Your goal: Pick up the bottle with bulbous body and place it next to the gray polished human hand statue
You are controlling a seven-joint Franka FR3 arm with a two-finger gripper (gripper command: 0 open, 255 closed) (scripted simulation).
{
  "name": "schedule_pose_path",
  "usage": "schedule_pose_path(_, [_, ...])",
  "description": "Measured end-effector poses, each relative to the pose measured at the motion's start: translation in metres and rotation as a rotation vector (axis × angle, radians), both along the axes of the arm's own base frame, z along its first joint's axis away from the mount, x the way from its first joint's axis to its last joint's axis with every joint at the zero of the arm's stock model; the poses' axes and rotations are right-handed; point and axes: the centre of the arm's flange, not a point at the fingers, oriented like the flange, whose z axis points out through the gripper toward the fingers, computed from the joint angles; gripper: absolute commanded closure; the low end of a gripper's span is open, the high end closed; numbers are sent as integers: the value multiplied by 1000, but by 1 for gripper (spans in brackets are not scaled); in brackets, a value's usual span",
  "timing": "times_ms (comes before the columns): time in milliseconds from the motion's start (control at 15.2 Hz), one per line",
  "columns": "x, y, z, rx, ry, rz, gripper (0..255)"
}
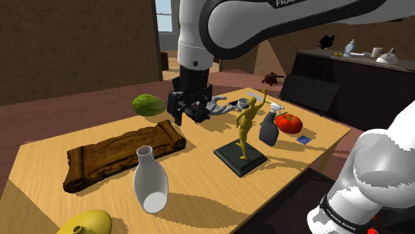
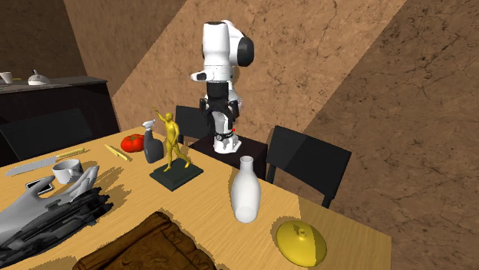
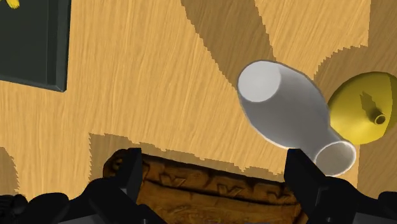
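End effector (image 1: 189,112) hangs over bare table beside the carved wooden board (image 1: 123,158), between the gold figurine (image 1: 247,125) and the bottle, fingers spread wide and nothing between them; in the wrist view the board sits right by the fingertips. The target, a white bottle (image 1: 151,183) with a fat body and narrow neck, stands just off the board's long edge on the side towards the stand, apart from the board and not touching it. It is upright, so its long axis is vertical with the neck up. From the end effector it lies off to one side and lower, outside the finger gap in the wrist view (image 3: 289,114), so the next move probably needs a sideways shift and then a descent. Watch item: a yellow round vessel (image 1: 83,223) sits just past the bottle, further from the board, near enough for an outer finger to clip it. The gray hand statue (image 1: 223,102) lies on the opposite side of the board from the bottle, so the carry likely crosses the board. The figurine on its dark base stands just beside the board's end, and the dark spray bottle (image 1: 269,129) and tomato (image 1: 288,123) sit beyond it; all crowd that part of the counter (image 1: 312,149). A green object (image 1: 147,104) also sits behind the board, near the statue.
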Motion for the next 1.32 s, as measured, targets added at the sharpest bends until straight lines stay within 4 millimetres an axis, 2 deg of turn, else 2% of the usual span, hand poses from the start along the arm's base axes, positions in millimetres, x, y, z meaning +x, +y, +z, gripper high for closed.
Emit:
schedule_pose_path(726, [47,132,-61,-35,54,33,0])
schedule_pose_path(924, [48,141,-78,-38,58,35,0])
schedule_pose_path(1320, [49,142,-105,-38,59,35,0])
